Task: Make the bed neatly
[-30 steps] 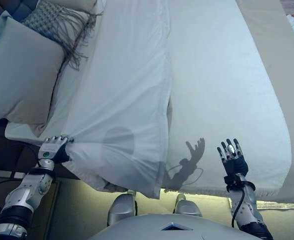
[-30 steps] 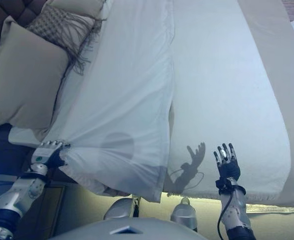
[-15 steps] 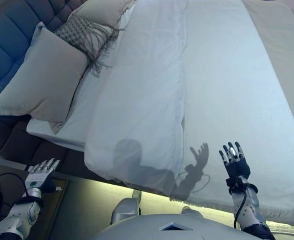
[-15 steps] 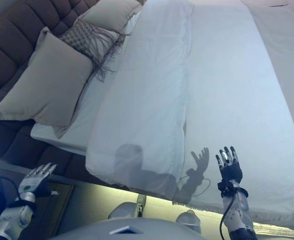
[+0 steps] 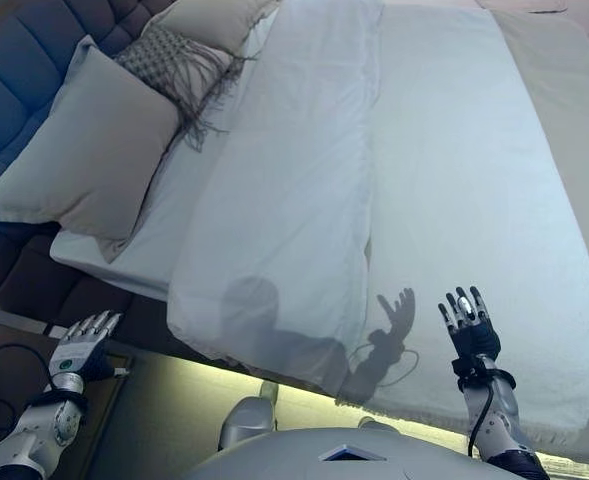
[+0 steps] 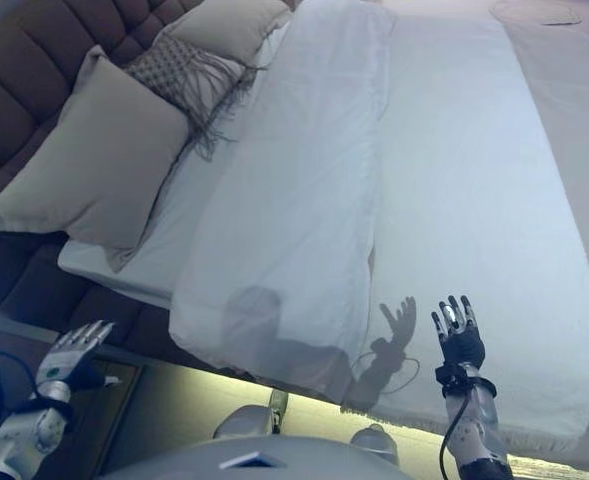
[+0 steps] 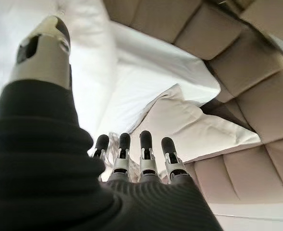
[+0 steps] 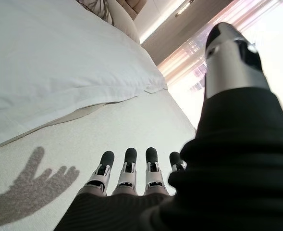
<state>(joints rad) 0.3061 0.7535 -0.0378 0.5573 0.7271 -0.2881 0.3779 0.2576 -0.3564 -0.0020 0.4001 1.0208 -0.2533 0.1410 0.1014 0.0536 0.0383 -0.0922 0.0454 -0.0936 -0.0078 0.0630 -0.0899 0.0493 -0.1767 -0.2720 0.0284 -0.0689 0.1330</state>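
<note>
A white duvet lies folded back over the left half of the bed, its near corner hanging over the bed's near edge. The pale cover beneath shows on the right half. My left hand is open and empty, off the bed's near left corner beside the mattress. It also shows in its wrist view with straight fingers. My right hand is open, held above the cover near the bed's near edge, touching nothing. Its wrist view shows straight fingers over the cover.
A large pale pillow, a fringed patterned cushion and another pillow lean at the padded headboard on the left. A lit strip runs under the bed's near edge.
A second ago my left hand held the duvet's near corner. It has let go and drawn back off the bed. The duvet corner has dropped. The camera has shifted. My right hand has stayed.
</note>
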